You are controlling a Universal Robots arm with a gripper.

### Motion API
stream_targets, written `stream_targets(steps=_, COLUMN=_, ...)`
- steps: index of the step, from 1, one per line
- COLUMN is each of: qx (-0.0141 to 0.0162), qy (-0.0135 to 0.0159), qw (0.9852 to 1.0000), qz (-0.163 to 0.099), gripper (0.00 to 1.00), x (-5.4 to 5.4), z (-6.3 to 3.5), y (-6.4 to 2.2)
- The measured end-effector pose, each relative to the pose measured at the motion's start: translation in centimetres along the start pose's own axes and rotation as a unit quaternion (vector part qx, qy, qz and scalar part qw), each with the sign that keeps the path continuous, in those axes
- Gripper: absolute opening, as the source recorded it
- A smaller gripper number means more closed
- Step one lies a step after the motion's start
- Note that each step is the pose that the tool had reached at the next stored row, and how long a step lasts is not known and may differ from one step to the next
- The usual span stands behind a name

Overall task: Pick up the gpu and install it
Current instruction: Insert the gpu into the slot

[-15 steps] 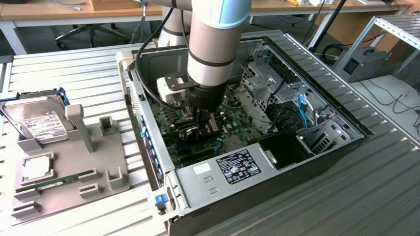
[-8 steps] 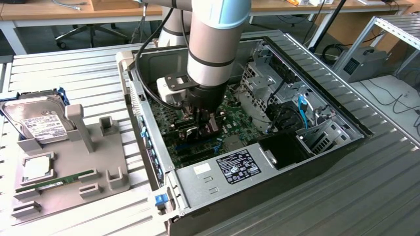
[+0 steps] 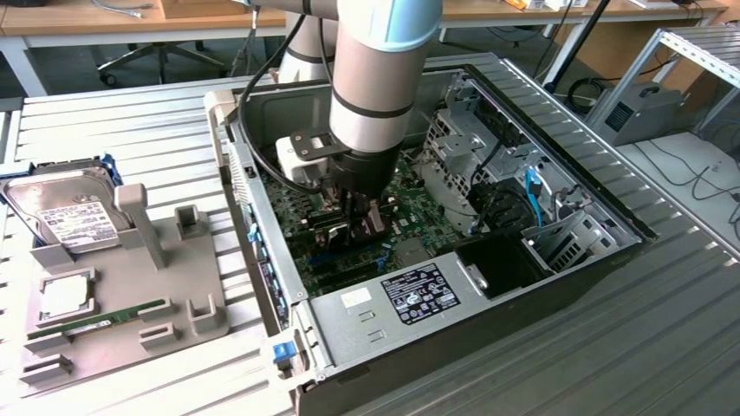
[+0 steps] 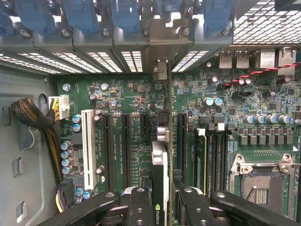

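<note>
The gpu [image 4: 160, 162] stands edge-on between my fingers [image 4: 139, 207], low over the green motherboard [image 4: 127, 94] inside the open computer case [image 3: 578, 217]. Its silver end bracket [image 4: 160, 70] reaches the rear slot openings of the case. The card lies in line with a black expansion slot; whether it is seated I cannot tell. My gripper [image 4: 164, 202] is shut on the gpu. In the exterior view the gripper [image 3: 359, 221] hangs straight down into the case, with the dark card [image 3: 373, 228] in its grasp just above the board.
A grey fixture at the exterior view's left holds a hard drive [image 3: 69, 217], a CPU [image 3: 64, 295] and a RAM stick [image 3: 99, 319]. Near the card are a white slot [image 4: 87, 146], a cable bundle [image 4: 33, 117], the CPU socket [image 4: 261, 183] and blue clips [image 4: 80, 14].
</note>
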State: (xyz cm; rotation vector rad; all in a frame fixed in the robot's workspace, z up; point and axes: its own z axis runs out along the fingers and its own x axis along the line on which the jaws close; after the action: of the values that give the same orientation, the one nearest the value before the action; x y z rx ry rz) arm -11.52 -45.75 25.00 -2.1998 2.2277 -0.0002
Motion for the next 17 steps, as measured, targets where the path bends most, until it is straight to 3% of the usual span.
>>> stream_targets(steps=17, qx=0.0000, qy=-0.0001, qw=1.0000, qz=0.000, gripper=0.27, x=0.00, z=0.05, y=0.00)
